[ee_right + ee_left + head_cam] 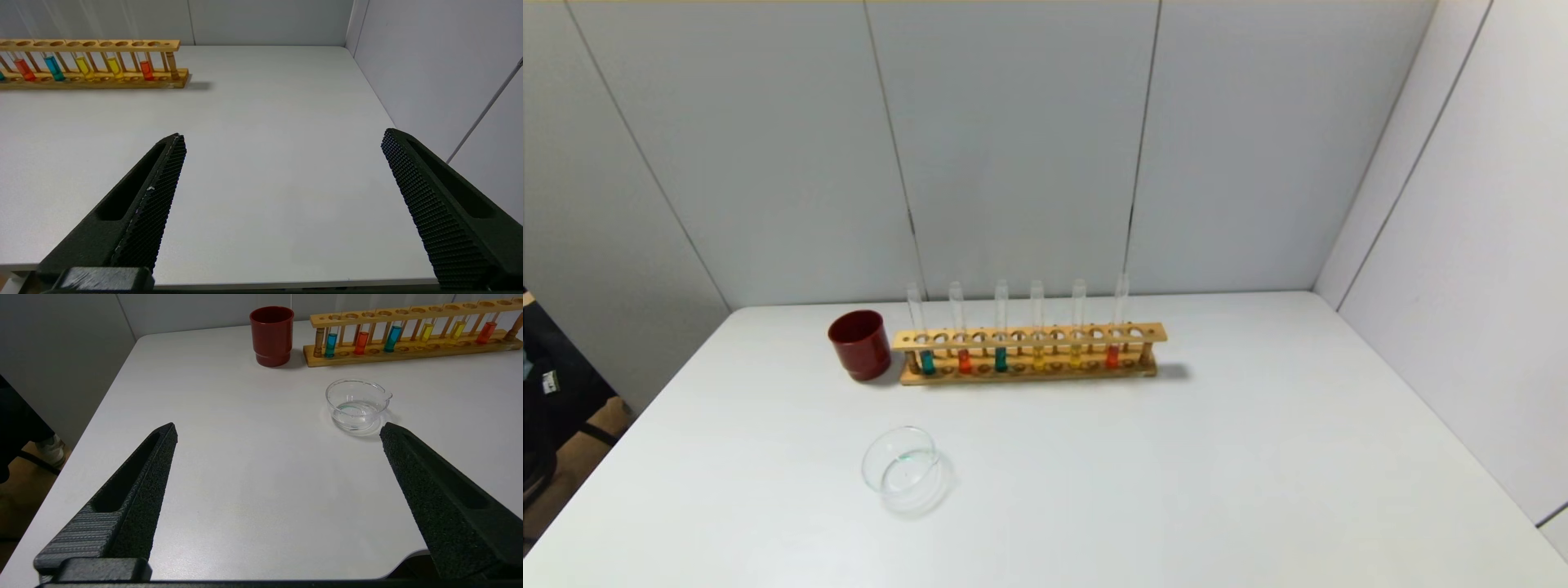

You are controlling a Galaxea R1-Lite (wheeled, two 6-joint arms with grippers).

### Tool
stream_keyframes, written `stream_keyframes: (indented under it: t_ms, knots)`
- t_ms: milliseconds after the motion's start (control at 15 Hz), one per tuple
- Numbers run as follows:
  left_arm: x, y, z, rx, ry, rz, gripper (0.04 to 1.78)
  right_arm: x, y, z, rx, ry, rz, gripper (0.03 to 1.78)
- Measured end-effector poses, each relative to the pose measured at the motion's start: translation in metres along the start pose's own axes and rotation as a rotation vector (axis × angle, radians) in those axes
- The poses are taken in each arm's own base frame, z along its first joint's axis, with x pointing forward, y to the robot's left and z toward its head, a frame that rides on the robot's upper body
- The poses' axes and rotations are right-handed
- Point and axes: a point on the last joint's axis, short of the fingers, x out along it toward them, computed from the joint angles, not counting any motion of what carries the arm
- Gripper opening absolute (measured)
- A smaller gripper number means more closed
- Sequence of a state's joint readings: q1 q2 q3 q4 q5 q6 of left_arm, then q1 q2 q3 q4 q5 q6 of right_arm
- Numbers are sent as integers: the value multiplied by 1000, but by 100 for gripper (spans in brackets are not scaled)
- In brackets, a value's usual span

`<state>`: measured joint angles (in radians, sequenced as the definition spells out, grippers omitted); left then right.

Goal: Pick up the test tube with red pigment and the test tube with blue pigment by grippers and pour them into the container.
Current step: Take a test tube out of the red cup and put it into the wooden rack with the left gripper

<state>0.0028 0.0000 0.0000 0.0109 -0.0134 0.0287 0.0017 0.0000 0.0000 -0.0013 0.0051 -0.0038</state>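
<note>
Both hands back at near bench edge, nothing held: left hand point(278, 430) and right hand point(284, 136) spread wide, ready to reach. Red tube point(965, 359) and blue tube point(927, 360) upright in wooden rack point(1029, 336) — liquid kept level. Glass dish point(903, 471) nearer, left of centre — short pour path, likely.

Neither black 2-fingered claw shows in the head view. In the right wrist view, the long wooden test-tube rack point(94, 77) is cut off toward the bench's left edge, partly hiding its leftmost tube.
</note>
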Motion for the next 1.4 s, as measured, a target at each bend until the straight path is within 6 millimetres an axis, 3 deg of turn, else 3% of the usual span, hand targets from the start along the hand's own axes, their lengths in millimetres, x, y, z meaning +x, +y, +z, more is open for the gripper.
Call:
stream_keyframes:
  t_ms: [1067, 1400]
  knots:
    - [0, 0, 1, 5, -11, 0, 175, 0, 0, 0, 0, 0, 0, 175]
    - [-12, 1, 31, 41, -67, -9, 175, 0, 0, 0, 0, 0, 0, 175]
